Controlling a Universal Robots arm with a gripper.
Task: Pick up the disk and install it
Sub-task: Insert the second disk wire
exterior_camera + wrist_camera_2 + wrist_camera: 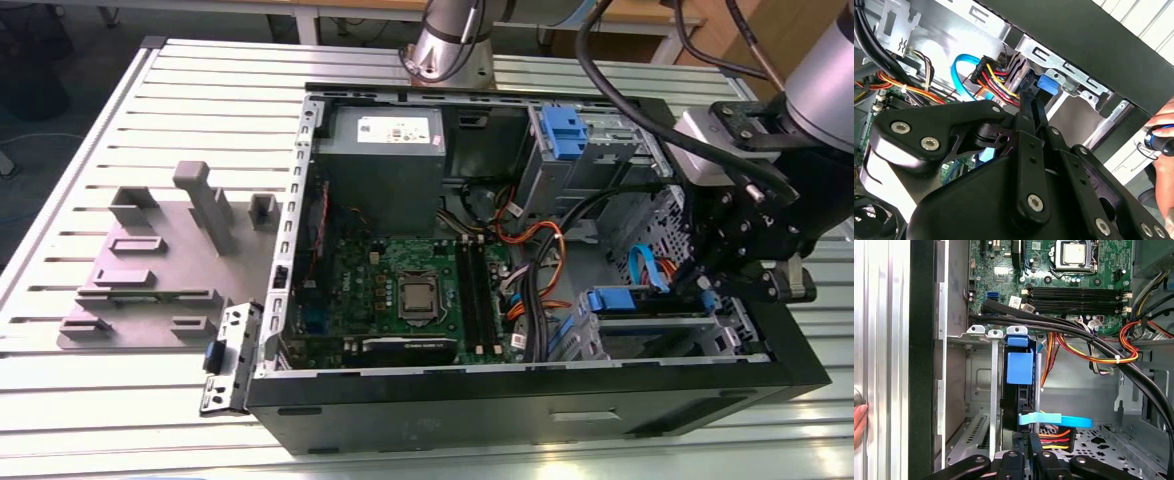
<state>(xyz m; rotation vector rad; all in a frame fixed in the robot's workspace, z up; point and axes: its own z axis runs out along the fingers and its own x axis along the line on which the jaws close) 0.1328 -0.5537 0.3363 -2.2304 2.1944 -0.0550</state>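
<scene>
Down inside the open computer case [534,400], the end effector [1026,440] has its fingers narrowed on the rear edge of the disk [1020,367], which sits upright in the drive bay [989,390], seemingly near fully seated; release remains.

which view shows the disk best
The first wrist view: the disk stands edge-on in its bay, blue handle facing the camera. The exterior view shows the blue handle by the gripper; the second wrist view shows a blue corner.
</scene>
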